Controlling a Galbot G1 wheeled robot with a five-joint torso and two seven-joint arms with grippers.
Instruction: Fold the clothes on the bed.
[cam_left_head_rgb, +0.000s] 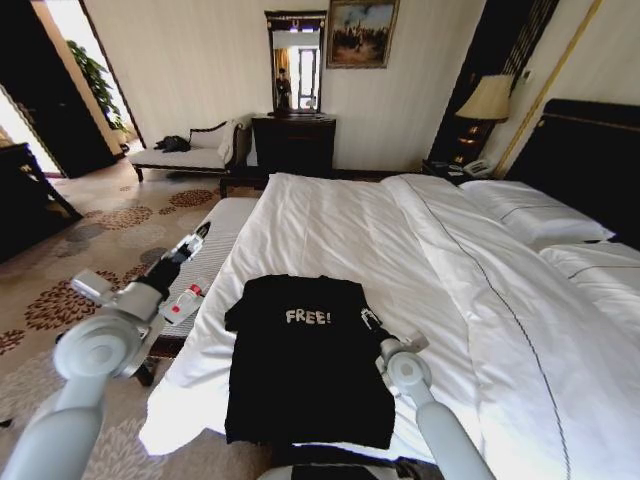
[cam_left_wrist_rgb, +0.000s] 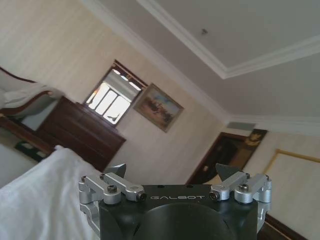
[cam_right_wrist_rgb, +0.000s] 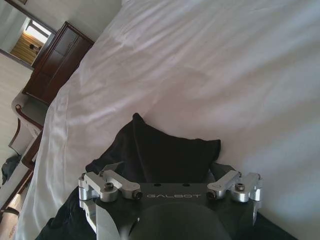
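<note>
A black T-shirt (cam_left_head_rgb: 305, 365) with white "FREE!" lettering lies flat near the foot of a large white-sheeted bed (cam_left_head_rgb: 400, 240), its hem close to the mattress edge. The robot's right claw (cam_left_head_rgb: 371, 320) hovers at the shirt's right sleeve (cam_right_wrist_rgb: 172, 152), fingers spread wide with nothing between them. The left claw (cam_left_head_rgb: 198, 236) is raised off the bed's left side above the patterned carpet (cam_left_head_rgb: 60, 270), pointing toward the far wall, its fingers (cam_left_wrist_rgb: 117, 170) likewise wide apart and empty. A dark wooden dresser (cam_left_head_rgb: 293, 143) and a cream chaise longue (cam_left_head_rgb: 190, 150) stand along that wall beyond the bed.
</note>
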